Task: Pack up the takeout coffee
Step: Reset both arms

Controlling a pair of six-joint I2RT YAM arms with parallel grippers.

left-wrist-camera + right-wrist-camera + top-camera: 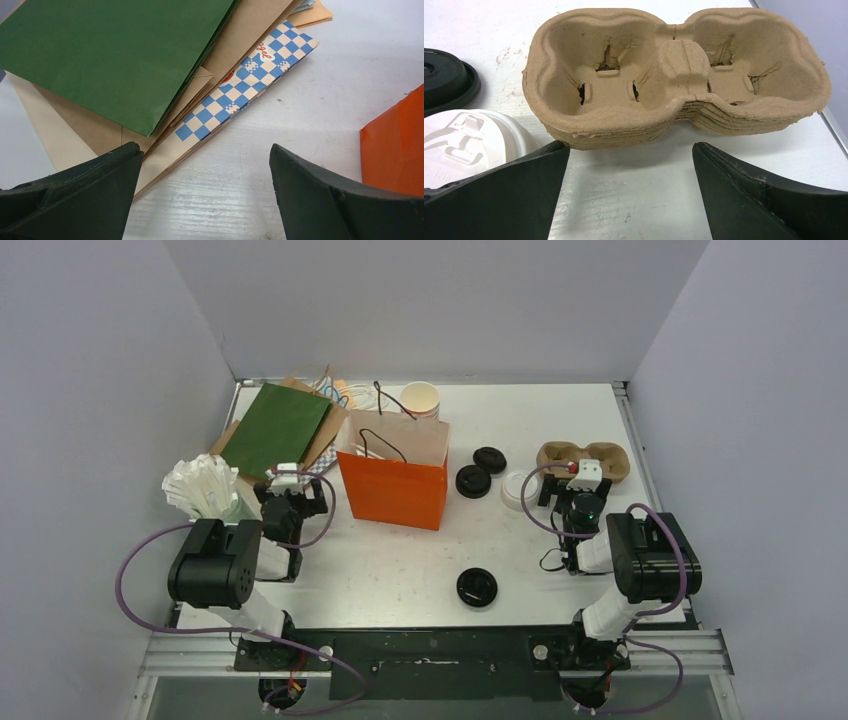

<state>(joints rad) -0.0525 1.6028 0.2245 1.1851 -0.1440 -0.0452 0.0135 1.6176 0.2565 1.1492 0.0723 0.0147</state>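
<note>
No takeout coffee shows in any view. My left gripper is open over bare table, just short of a fanned pile of flat paper bags with a green bag on top. The standing orange bag is to its right, and its inside is partly in view. My right gripper is open and empty, facing a stack of brown pulp cup carriers a little beyond its tips.
Two black lids lie right of the orange bag, and a third black lid lies near the front. A white lid sits left of the right gripper. A lidless cup stands behind the bag. A white paper bundle is at the left.
</note>
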